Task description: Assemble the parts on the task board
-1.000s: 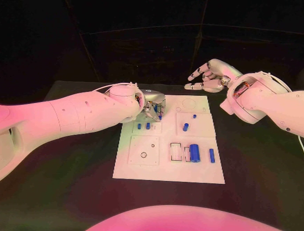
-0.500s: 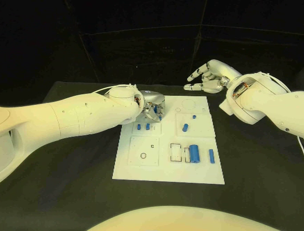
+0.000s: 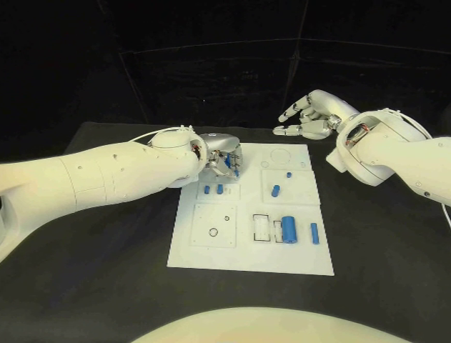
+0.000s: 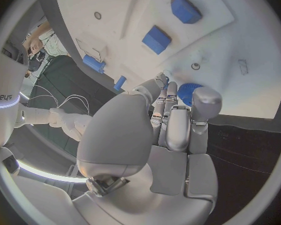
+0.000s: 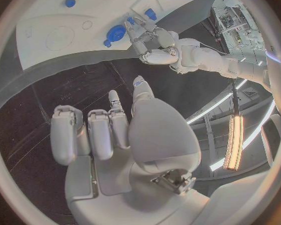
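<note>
Several small blue parts lie on the white task board (image 3: 217, 259) in the middle of the black worktop (image 3: 101, 286): nearest the robot a thick blue cylinder (image 3: 289, 228) with a thinner blue pin (image 3: 314, 231) just beside it, and farther on two short blue pegs (image 3: 213, 189) side by side and another blue piece (image 3: 274, 189). At the board's far corner the left hand (image 3: 223, 158) has its fingers curled down round a round blue gear (image 4: 189, 92), pinching it over the board. Farthest off, past the board's far edge, the right hand (image 3: 309, 114) hangs above the worktop with fingers loosely spread, holding nothing.
</note>
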`<action>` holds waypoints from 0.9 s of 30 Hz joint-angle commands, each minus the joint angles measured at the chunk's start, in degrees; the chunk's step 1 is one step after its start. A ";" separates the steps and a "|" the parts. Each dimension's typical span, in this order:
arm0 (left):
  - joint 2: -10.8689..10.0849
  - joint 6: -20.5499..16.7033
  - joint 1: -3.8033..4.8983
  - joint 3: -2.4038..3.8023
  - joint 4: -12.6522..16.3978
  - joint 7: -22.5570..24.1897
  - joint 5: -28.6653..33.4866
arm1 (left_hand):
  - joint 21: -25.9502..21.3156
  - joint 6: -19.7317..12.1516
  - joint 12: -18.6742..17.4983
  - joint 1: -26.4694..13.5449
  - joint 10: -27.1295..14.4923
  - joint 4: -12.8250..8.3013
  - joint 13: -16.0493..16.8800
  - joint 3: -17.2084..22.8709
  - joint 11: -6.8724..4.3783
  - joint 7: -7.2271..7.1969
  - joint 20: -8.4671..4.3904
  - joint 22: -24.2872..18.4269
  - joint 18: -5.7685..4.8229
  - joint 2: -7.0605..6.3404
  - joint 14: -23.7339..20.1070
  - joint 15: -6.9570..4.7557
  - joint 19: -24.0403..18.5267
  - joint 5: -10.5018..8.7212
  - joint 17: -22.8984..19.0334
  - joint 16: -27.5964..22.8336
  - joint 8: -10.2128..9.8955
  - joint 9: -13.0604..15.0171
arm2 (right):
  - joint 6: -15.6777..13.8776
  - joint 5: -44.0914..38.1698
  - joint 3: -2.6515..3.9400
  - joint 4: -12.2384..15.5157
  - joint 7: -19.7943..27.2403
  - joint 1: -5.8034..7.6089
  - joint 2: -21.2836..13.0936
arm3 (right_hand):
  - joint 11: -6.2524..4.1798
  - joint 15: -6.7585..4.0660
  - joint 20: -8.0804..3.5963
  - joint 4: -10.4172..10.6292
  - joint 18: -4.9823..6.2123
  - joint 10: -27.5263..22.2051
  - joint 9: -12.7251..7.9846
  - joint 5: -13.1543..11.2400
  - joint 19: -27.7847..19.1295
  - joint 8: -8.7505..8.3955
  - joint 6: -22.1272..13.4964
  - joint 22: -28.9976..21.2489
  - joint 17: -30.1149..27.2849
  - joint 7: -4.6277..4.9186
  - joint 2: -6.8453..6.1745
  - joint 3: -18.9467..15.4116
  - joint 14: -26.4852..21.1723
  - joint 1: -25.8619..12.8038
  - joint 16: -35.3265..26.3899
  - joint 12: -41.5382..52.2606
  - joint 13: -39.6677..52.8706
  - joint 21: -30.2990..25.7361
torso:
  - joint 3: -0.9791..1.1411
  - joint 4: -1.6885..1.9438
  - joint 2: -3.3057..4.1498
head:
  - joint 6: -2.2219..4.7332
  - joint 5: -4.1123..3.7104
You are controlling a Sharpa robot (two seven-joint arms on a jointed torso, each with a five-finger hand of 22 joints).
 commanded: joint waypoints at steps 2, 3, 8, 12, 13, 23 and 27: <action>-1.47 -2.40 0.14 0.72 1.91 1.30 3.09 | 0.25 0.19 -0.33 -0.53 0.22 0.02 0.02 0.40 0.10 0.22 -0.40 0.10 -0.84 -0.02 0.50 -0.34 -0.06 0.20 -0.05 0.35 -0.31 -0.06 | -0.10 0.03 0.03 -0.07 0.54 0.09 0.06 | -0.28 -0.30 -0.12 0.11 0.48 0.08 -0.08 0.39 -0.29 0.27 -0.26 4.27 3.39 -0.02 0.43 -0.12 3.56 0.11 -0.17 -0.26 6.10 -0.33 | 0.00 0.07 -0.03 | 0.07 0.21; -1.97 -2.44 0.14 0.88 2.42 1.27 3.21 | 0.27 0.21 -0.43 -0.63 0.25 -0.04 0.03 0.52 0.11 0.23 -0.39 0.13 -0.85 -0.12 0.50 -0.32 -0.05 0.20 -0.07 0.36 -0.37 -0.07 | -0.09 0.03 0.03 -0.10 0.55 0.09 0.06 | -0.28 -0.30 -0.12 0.11 0.48 0.08 -0.08 0.39 -0.29 0.27 -0.26 4.27 3.39 -0.02 0.43 -0.12 3.56 0.11 -0.17 -0.26 6.10 -0.33 | 0.02 0.07 -0.03 | 0.09 0.27; -4.53 -2.79 0.14 1.31 4.51 1.22 3.64 | 0.35 0.23 -0.53 -0.75 0.29 -0.11 0.04 0.65 0.12 0.24 -0.37 0.22 -0.86 -0.23 0.52 -0.31 -0.01 0.20 -0.06 0.38 -0.43 -0.08 | -0.05 0.03 0.03 -0.26 0.59 0.08 0.08 | -0.28 -0.30 -0.12 0.11 0.48 0.08 -0.08 0.39 -0.29 0.27 -0.26 4.27 3.39 -0.02 0.43 -0.12 3.56 0.11 -0.17 -0.26 6.10 -0.33 | 0.01 0.07 0.00 | 0.06 0.50; -6.95 -2.48 0.13 1.44 5.52 0.96 4.92 | 0.40 0.32 -0.69 -0.88 0.41 -0.27 0.06 0.90 0.11 0.24 -0.36 0.28 -0.86 -0.41 0.56 -0.31 0.01 0.20 -0.02 0.44 -0.51 -0.10 | -0.02 0.03 0.03 -0.33 0.61 0.07 0.03 | -0.28 -0.30 -0.12 0.11 0.48 0.08 -0.08 0.39 -0.29 0.27 -0.26 4.27 3.39 -0.02 0.43 -0.12 3.56 0.11 -0.17 -0.26 6.10 -0.33 | 0.00 -0.01 0.01 | 0.14 0.72; -7.43 -2.27 0.13 1.45 5.71 0.86 5.06 | 0.41 0.32 -0.70 -0.89 0.42 -0.28 0.06 0.91 0.11 0.24 -0.36 0.29 -0.87 -0.42 0.56 -0.31 0.02 0.20 -0.02 0.45 -0.52 -0.10 | -0.01 0.03 0.03 -0.33 0.60 0.06 0.00 | -0.28 -0.30 -0.12 0.11 0.48 0.08 -0.08 0.39 -0.29 0.27 -0.26 4.27 3.39 -0.02 0.43 -0.12 3.56 0.11 -0.17 -0.26 6.10 -0.33 | -0.01 0.01 0.00 | 0.11 0.70; -9.31 -0.71 -0.11 1.40 5.81 0.37 4.83 | 0.48 0.38 -0.86 -1.02 0.54 -0.47 0.08 1.11 0.12 0.23 -0.35 0.39 -0.88 -0.69 0.57 -0.31 0.05 0.20 -0.07 0.46 -0.62 -0.12 | 0.07 0.03 0.03 -0.42 0.61 0.04 0.08 | -0.28 -0.30 -0.13 0.15 0.49 0.09 -0.08 0.40 -0.31 0.27 -0.26 4.25 3.38 -0.02 0.50 -0.14 3.56 0.14 -0.17 -0.26 6.10 -0.34 | 0.01 -0.05 0.05 | 0.03 1.06; -9.19 -0.10 -0.39 1.38 5.16 -0.16 4.58 | 0.32 0.37 -1.04 -1.35 0.61 -0.56 0.10 1.13 0.16 0.26 -0.34 0.27 -0.84 -1.07 0.57 -0.28 -0.03 0.19 -0.15 0.46 -0.75 -0.15 | 0.10 0.03 0.03 -0.43 0.59 0.04 0.07 | -0.28 -0.30 -0.13 0.15 0.49 0.09 -0.08 0.40 -0.31 0.27 -0.26 4.25 3.38 -0.02 0.50 -0.14 3.56 0.14 -0.17 -0.26 6.10 -0.34 | -0.01 -0.17 0.05 | -0.01 1.17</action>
